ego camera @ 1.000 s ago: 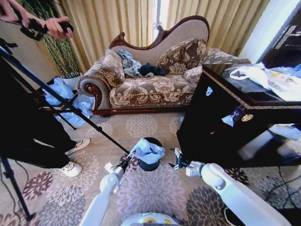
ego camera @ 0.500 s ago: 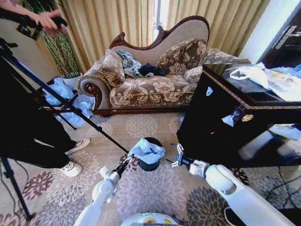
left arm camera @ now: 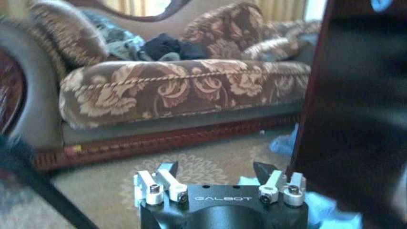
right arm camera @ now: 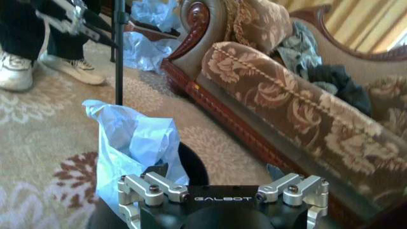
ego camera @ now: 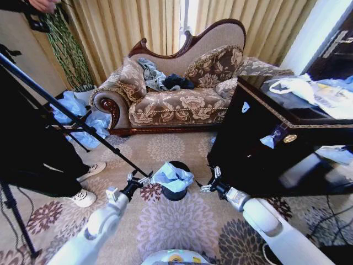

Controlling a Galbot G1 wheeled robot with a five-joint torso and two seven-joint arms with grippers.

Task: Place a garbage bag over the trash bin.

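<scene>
As the garbage bag (ego camera: 172,176) lies bunched across the trash bin (ego camera: 176,190) between both empty, spread-fingered grippers (left gripper (ego camera: 137,180), right gripper (ego camera: 210,180)), it risks slipping off unanchored.

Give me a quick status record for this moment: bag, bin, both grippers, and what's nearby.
garbage bag: pale blue, crumpled, heaped on the bin's top, not spread over the rim
trash bin: black, upright on the carpet, in front of the sofa
left gripper: open, beside the bag on the robot's left, holding nothing
right gripper: open, on the bin's right, holding nothing
cabinet: glossy black, to the right of the bin
bagging: not yet done
</scene>
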